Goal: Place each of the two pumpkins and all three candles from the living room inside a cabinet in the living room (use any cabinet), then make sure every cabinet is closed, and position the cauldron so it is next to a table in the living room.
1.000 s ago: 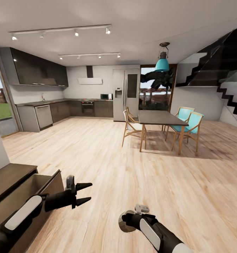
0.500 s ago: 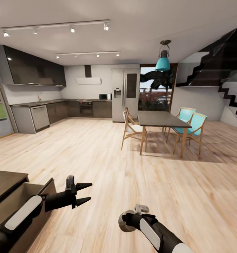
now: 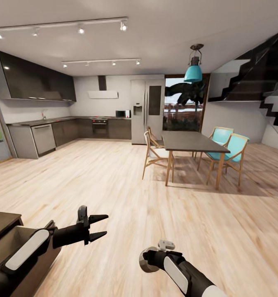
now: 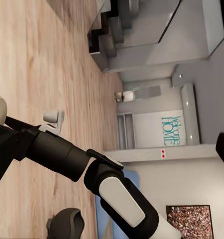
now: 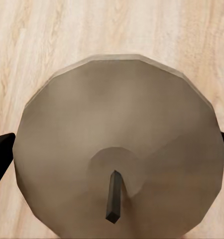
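Meanwhile the left gripper [image 3: 101, 226] gapes empty, while the right gripper [image 3: 146, 262] pinches a candle [image 5: 119, 144].

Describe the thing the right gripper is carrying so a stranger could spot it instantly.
Start at the pale wooden floor in front of the dining table, then come down to the right gripper near the robot. Between its fingers sits a candle: a stubby grey-beige cylinder with a short dark wick, matte and plain.

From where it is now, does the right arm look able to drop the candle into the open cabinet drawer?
Probably not yet. The right gripper holds the candle over bare floor, while the open drawer lies at the far left, beyond the left arm, which lies across the way.
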Motion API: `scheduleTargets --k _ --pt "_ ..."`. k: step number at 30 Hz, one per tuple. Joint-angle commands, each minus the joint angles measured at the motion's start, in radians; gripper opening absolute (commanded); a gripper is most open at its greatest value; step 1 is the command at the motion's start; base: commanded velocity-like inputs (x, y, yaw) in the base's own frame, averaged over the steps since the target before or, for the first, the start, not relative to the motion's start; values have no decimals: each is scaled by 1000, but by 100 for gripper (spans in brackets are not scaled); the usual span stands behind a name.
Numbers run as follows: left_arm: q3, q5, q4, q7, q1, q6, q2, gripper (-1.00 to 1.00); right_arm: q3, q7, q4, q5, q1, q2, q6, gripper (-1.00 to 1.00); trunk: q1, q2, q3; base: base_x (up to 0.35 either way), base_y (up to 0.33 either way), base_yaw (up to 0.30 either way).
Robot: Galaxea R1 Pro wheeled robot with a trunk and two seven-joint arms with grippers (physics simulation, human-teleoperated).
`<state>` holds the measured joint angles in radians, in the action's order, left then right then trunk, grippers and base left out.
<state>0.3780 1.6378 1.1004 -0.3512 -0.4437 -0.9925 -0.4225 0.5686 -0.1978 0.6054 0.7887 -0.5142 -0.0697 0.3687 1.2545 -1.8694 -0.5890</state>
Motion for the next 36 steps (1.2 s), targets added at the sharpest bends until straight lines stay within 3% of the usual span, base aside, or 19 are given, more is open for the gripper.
scheduleTargets --k 1,18,36 --pt "2 -6 -1 -9 -1 0 -1 100 5 -9 2 10 -1 1 1 -100 1 -1 -1 335 -67 0" --pt "6 -7 -1 -7 -1 1 -1 100 5 -11 2 3 -1 -1 2 -100 1 -1 -1 300 -159 14" --pt "3 -6 -1 -6 -1 0 -1 100 5 -11 2 3 -1 -1 4 -100 1 -1 -1 167 -272 274"
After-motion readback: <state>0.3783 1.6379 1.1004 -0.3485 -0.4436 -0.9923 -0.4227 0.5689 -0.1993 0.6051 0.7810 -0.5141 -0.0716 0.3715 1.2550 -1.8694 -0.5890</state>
